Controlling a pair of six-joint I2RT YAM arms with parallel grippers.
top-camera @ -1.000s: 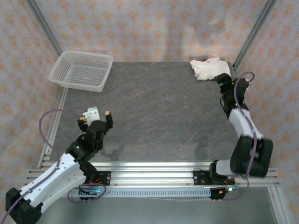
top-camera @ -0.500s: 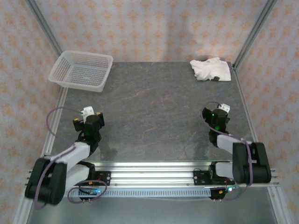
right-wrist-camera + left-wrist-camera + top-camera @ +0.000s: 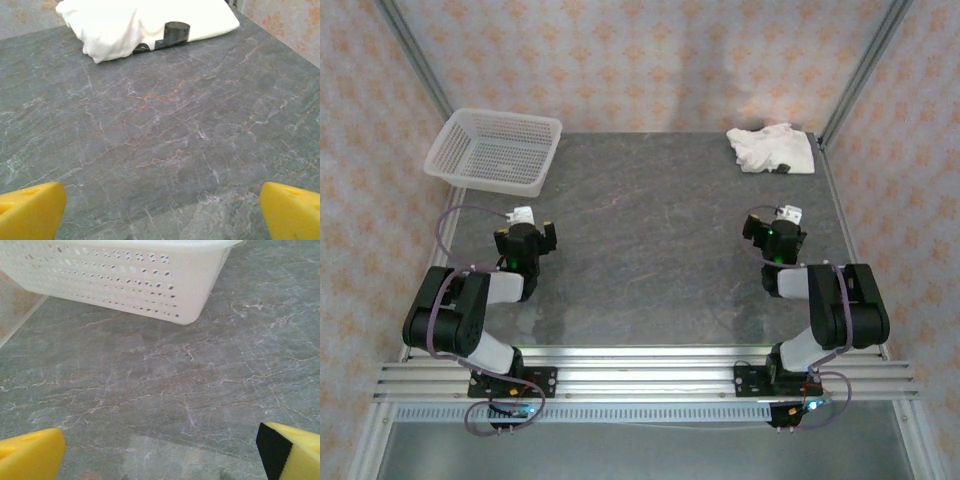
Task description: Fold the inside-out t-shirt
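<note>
Right arm point(image 3: 840, 310) has drawn back; left jaws and right jaws stand apart, empty; t-shirt point(image 3: 772, 149) lies at 1 o'clock.

Two arms, blk joints w/ white links.
L arm point(image 3: 470, 310) & R arm point(image 3: 835, 305): lilac cable point(image 3: 448, 222) looped nr each wrist, yellow fingers point(image 3: 30, 457), one w/ blk ribbed pad point(image 3: 270, 455).

The inside-out t-shirt point(image 3: 772, 148) lies bunched at the far right corner of the table point(image 3: 650, 230) (mesh basket point(image 3: 495, 150) far left).
</note>
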